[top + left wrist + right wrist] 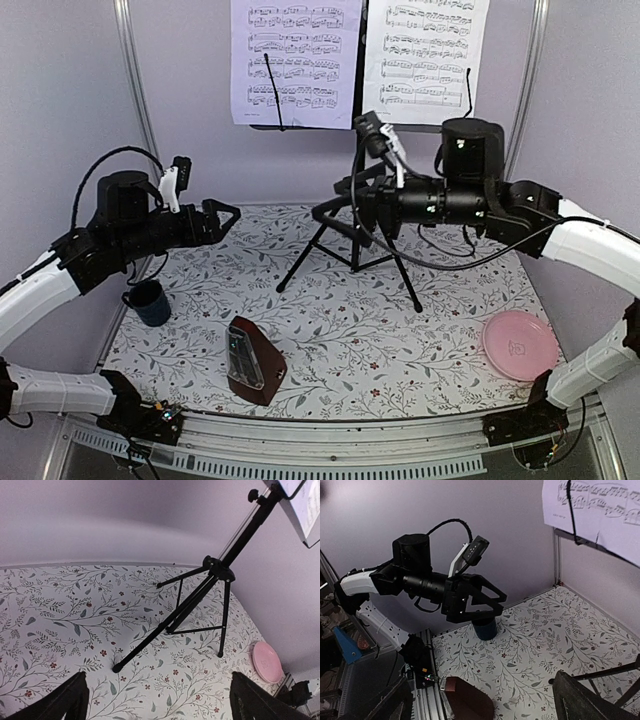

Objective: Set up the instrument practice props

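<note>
black tripod music stand upright at 12 o'clock on the table, top view; two music sheets up on it, metronome standing at 7 o'clock. left wrist: left gripper fingers wide, holding nothing. right wrist: right gripper likewise wide, empty. judged: setup essentially complete.

Tripod blocks centre-rear; metronome front-left; free lane between metronome and plate.
</note>
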Available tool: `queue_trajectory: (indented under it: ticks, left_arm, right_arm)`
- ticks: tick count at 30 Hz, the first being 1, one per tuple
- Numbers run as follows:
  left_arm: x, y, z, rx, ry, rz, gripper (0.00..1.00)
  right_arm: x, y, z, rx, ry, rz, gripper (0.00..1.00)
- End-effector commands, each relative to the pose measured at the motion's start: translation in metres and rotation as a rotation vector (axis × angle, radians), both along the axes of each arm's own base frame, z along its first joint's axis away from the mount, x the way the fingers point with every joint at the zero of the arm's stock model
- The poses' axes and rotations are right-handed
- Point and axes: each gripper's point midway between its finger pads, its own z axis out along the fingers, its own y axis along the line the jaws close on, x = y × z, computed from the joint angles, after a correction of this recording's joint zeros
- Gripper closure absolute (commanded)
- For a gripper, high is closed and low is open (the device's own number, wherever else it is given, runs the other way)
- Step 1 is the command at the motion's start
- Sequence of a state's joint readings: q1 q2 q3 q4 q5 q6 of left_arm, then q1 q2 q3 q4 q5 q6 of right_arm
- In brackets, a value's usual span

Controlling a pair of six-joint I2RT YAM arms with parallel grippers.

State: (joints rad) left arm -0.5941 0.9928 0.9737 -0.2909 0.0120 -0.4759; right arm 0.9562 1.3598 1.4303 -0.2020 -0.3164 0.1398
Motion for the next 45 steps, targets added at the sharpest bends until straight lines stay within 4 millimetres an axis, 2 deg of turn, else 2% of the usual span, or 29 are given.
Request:
queue_trajectory:
  ticks: [1, 5, 9, 15, 18, 23, 28, 37, 41, 45]
  left_arm:
    - [-0.004, 0.005, -0.011, -0.033, 0.038, 0.008, 0.02]
    - [-0.009, 0.009, -0.013, -0.032, 0.033, 0.005, 0.02]
    - [-0.013, 0.012, -0.011, -0.037, 0.017, -0.002, 0.02]
    - [-0.014, 0.011, -0.012, -0.045, 0.013, -0.012, 0.02]
    - [-0.014, 0.012, -0.012, -0.044, 0.011, -0.010, 0.02]
    - [-0.013, 0.011, -0.011, -0.044, 0.003, -0.014, 0.03]
    - [-0.013, 0.010, -0.013, -0.033, 0.002, -0.022, 0.03]
    - [-0.012, 0.001, -0.023, -0.032, 0.024, -0.065, 0.08]
    - [-0.012, -0.001, -0.024, -0.030, 0.028, -0.075, 0.09]
    - [-0.011, -0.002, -0.027, -0.022, 0.032, -0.079, 0.09]
  right_arm:
    - [-0.022, 0.042, -0.053, -0.091, 0.051, 0.055, 0.01]
    - [-0.047, 0.080, -0.093, -0.156, 0.106, 0.144, 0.01]
    - [-0.062, 0.107, -0.119, -0.186, 0.143, 0.200, 0.01]
    - [-0.074, 0.148, -0.158, -0.264, 0.168, 0.236, 0.01]
    - [-0.076, 0.160, -0.180, -0.318, 0.175, 0.231, 0.01]
    - [-0.069, 0.169, -0.206, -0.362, 0.198, 0.202, 0.00]
    - [-0.071, 0.173, -0.223, -0.388, 0.207, 0.222, 0.06]
    - [-0.058, 0.171, -0.252, -0.464, 0.155, 0.177, 0.13]
    - [-0.056, 0.172, -0.262, -0.475, 0.164, 0.180, 0.14]
    - [-0.055, 0.171, -0.280, -0.506, 0.167, 0.174, 0.14]
